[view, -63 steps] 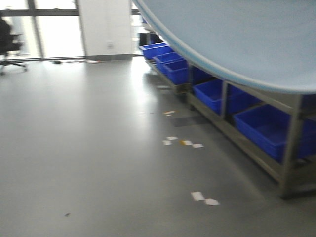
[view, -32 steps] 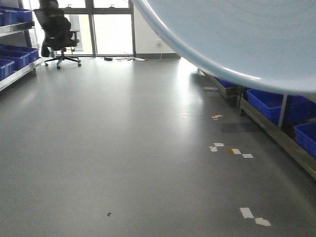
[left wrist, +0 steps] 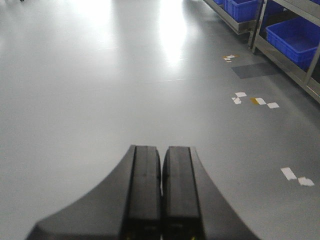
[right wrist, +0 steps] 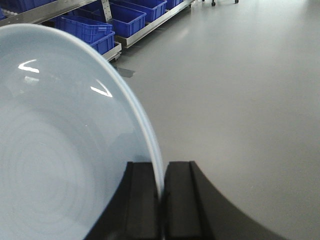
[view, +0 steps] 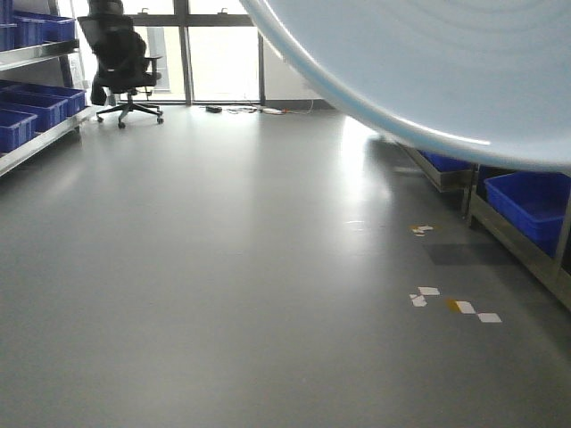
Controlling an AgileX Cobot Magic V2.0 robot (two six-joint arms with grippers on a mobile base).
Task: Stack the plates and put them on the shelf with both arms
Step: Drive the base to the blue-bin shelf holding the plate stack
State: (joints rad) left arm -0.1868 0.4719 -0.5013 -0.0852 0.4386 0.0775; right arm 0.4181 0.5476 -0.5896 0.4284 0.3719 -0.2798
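Plate (right wrist: 60, 150) held above open floor (view: 223, 267).
Right tool (right wrist: 161, 197) pinched its rim edge; left tool (left wrist: 161, 185) was pressed together, empty; blue crates (view: 531, 201) edged the right.

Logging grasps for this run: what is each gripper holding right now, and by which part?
The right gripper pinches a plate by its rim. The left gripper is shut on nothing.

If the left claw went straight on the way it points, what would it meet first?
Probably only the grey floor; nothing stands in the left claw's line as far as its wrist view shows, though depth is unclear.
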